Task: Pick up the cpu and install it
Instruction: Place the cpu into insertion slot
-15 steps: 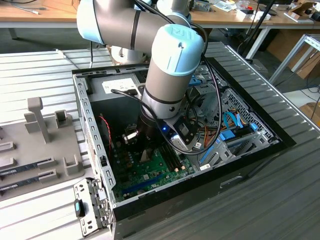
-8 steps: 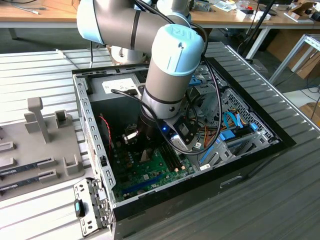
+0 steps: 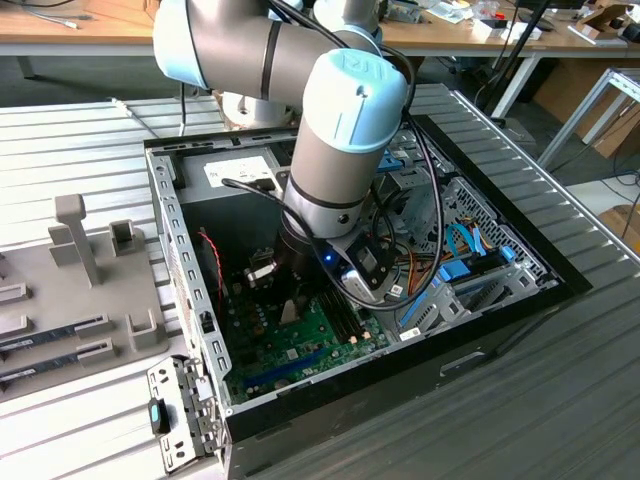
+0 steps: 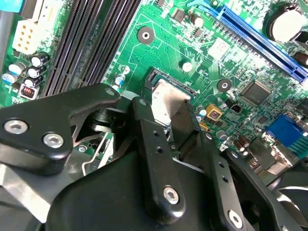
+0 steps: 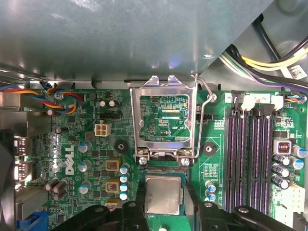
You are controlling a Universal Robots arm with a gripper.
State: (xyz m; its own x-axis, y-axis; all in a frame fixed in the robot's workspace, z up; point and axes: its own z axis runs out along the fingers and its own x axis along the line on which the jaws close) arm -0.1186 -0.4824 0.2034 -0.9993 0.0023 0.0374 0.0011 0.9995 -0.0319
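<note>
The tool point(image 5: 163, 211) pinches the cpu point(image 5: 163, 195) by its two sides and holds it flat, low over the socket point(image 5: 163, 169), so that it can sit under the raised frame point(image 5: 162, 120).

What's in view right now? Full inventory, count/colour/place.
cpu: one, silver-grey top, lying in the socket on the motherboard, between the gripper's fingers.
socket load plate: one, bare metal, flipped open and standing beside the socket.
motherboard: one, green, on the case floor.
memory slots: four, dark, empty, beside the socket.
computer case: one, black, open, on the ribbed grey table.
fixture tray: one, grey, at the exterior view's left.
arm: one, grey with light blue caps, reaching down into the case.
gripper: one, black, fingers either side of the cpu.
</note>
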